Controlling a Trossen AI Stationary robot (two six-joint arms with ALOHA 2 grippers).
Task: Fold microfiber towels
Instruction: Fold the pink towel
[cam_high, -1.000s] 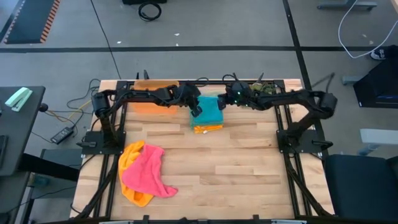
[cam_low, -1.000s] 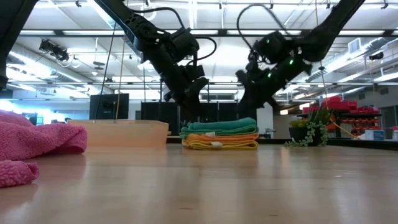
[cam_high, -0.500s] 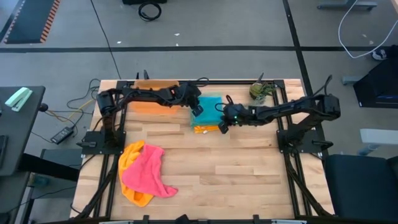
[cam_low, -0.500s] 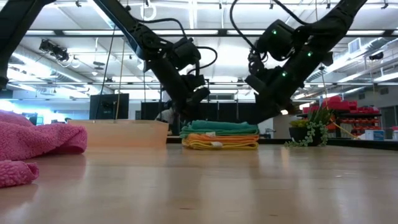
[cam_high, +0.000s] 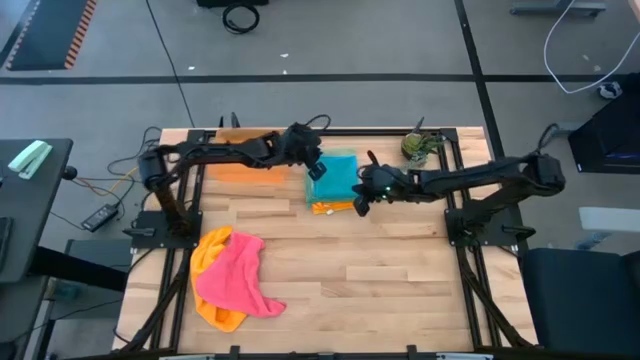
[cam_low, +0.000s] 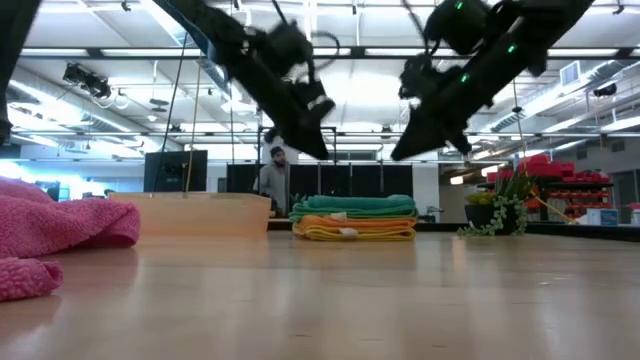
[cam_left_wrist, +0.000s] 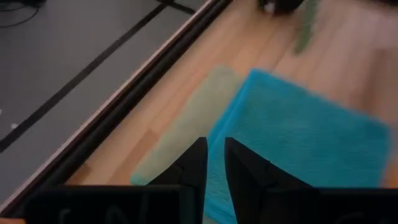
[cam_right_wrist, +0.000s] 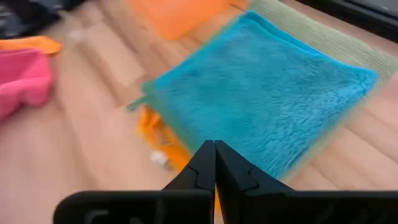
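Note:
A stack of folded microfiber towels (cam_high: 335, 182) lies at the table's far middle. Teal-blue is on top (cam_right_wrist: 261, 93), sage green (cam_left_wrist: 186, 130) shows under it, and orange and yellow (cam_low: 355, 228) are lowest. My left gripper (cam_left_wrist: 214, 152) hovers above the stack's far left corner with only a narrow gap between its fingers and nothing in it. My right gripper (cam_right_wrist: 215, 149) hangs shut above the stack's near right corner (cam_high: 359, 207). In the low view both grippers are clear of the stack. A loose pink towel (cam_high: 235, 272) lies crumpled on a yellow-orange one (cam_high: 215, 312) at the near left.
A translucent orange tray (cam_high: 245, 165) stands on the table just left of the stack, at the far edge. A small plant (cam_high: 418, 147) stands at the far right corner. Bare wood spreads across the middle and near right. A person (cam_low: 272, 185) stands in the room beyond.
My right gripper has swung from the stack's far right side toward the table's near edge and now hangs over the stack's near right corner, a little higher. My left gripper has risen slightly off the stack's left end. The stack has stayed put.

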